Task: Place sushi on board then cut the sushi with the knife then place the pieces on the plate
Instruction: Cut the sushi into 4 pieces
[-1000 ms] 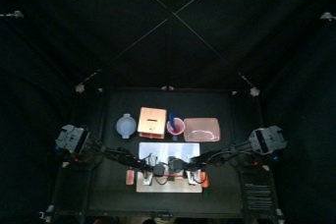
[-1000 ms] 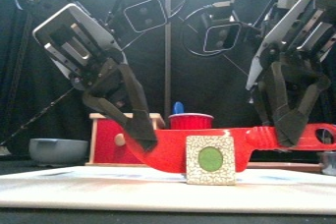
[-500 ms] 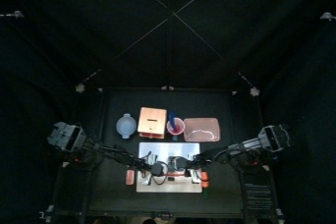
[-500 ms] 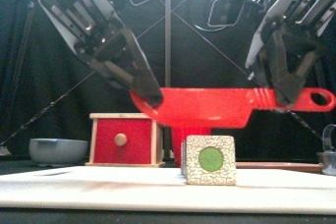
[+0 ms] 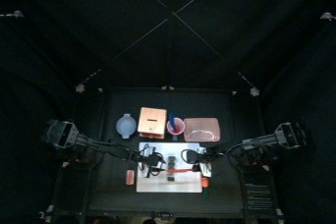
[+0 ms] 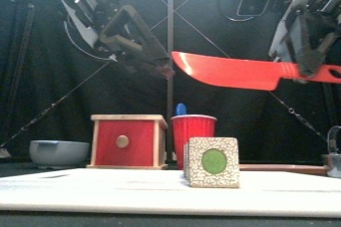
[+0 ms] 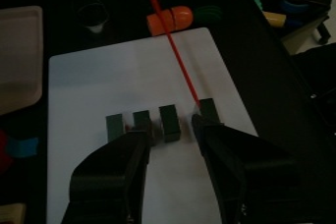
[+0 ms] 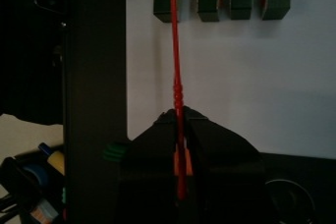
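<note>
Black curtains are closing in a small black table, and a white cutting board is lying near its front edge. The sushi is sitting on the board as four dark green pieces standing in a row, three close together and the end one a little apart. From the front only the nearest piece is showing, with a pale speckled face and a green centre.

The right gripper is pinching the handle of a red knife, its jaws pressed together on it. It is holding the knife nearly level in the air, well above the board, with the blade pointing toward the left arm. The left gripper is hanging above the row with its jaws spread and nothing between them, and the knife's tip is just beside it.

Behind the board, a wooden box with a red drawer front is standing beside a red cup that is holding a blue knife. A blue-grey bowl is sitting left of the box, and the pink tray is lying right of the cup.
</note>
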{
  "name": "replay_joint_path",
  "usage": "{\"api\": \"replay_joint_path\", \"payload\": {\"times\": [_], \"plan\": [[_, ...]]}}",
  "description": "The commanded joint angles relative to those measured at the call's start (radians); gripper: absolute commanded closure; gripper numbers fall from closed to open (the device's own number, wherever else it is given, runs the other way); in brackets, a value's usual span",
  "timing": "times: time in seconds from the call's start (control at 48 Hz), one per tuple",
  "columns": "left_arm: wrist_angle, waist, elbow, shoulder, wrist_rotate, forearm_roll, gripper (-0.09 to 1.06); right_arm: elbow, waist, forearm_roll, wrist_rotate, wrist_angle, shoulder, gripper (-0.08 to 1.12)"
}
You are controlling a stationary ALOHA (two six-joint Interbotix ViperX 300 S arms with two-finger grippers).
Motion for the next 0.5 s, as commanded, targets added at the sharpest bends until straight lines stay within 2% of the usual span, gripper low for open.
{"api": "replay_joint_path", "payload": {"times": [0.021, 0.375, 0.5], "plan": [[-0.029, 0.008, -0.003, -0.041, 0.002, 0.002, 0.20, 0.037, -0.008, -0.002, 0.046, 0.011, -0.104, 0.68], [-0.156, 0.029, 0.018, -0.037, 0.002, 0.000, 0.20, 0.187, -0.008, -0.190, 0.339, 0.126, -0.330, 0.68], [-0.181, 0.037, 0.020, -0.025, 0.002, 0.000, 0.20, 0.207, -0.002, -0.236, 0.413, 0.175, -0.364, 0.68]]}}
